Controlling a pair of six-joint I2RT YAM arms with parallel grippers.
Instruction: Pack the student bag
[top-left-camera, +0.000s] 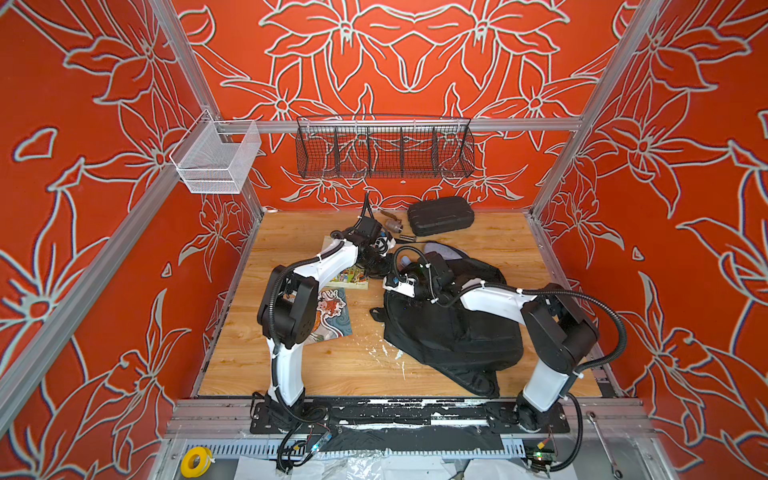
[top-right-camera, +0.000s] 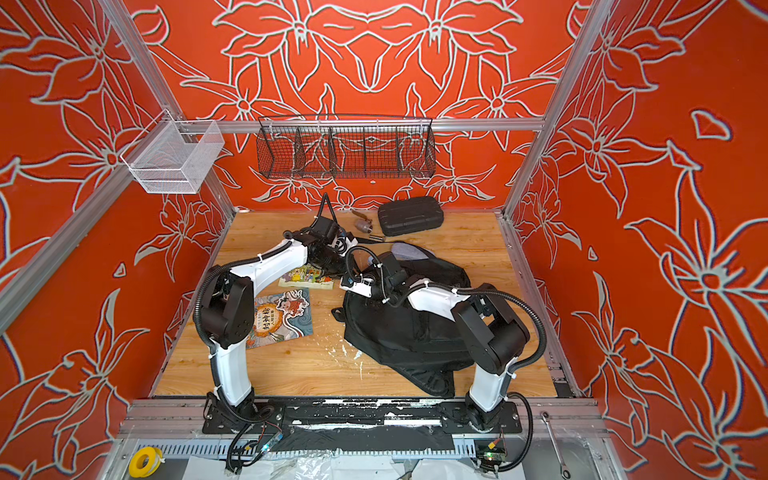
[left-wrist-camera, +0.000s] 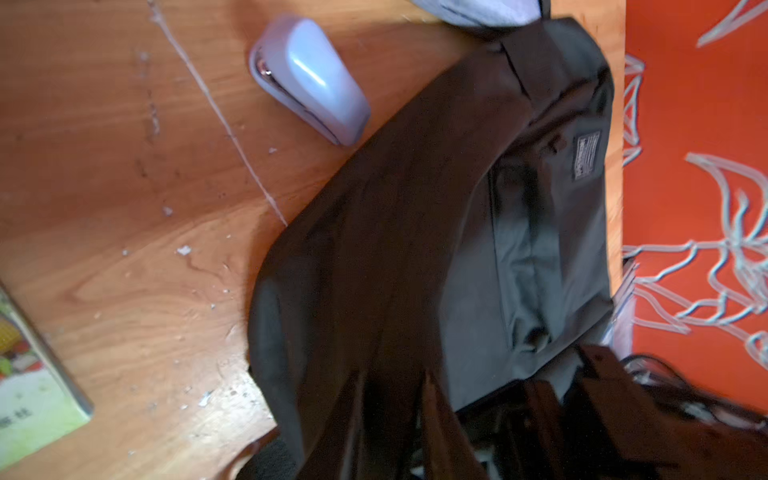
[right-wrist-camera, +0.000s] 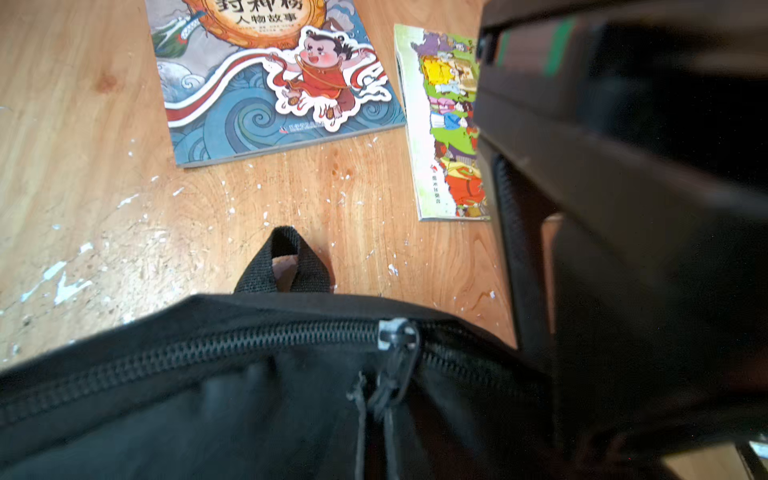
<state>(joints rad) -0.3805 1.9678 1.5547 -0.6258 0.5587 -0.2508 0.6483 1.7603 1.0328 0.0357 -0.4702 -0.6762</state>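
The student bag (top-left-camera: 449, 332), a soft black backpack, lies flat on the wooden table right of centre in both top views (top-right-camera: 399, 332). Both arms meet at its upper left end. In the left wrist view my left gripper (left-wrist-camera: 392, 378) is shut on a fold of the bag's (left-wrist-camera: 415, 228) fabric, near the side with the label patch (left-wrist-camera: 586, 156). In the right wrist view the zipper slider (right-wrist-camera: 397, 332) sits on the closed zip, and its pull hangs down into my right gripper (right-wrist-camera: 384, 436), shut on it. The bag's handle loop (right-wrist-camera: 286, 257) lies just beyond.
Two picture books lie left of the bag: a blue one (top-left-camera: 332, 311) and a green one (top-left-camera: 351, 279). A lilac object (left-wrist-camera: 309, 79) and a grey pouch (top-left-camera: 444, 251) lie by the bag's far end. A rigid black ribbed case (top-left-camera: 440, 215) stands at the back.
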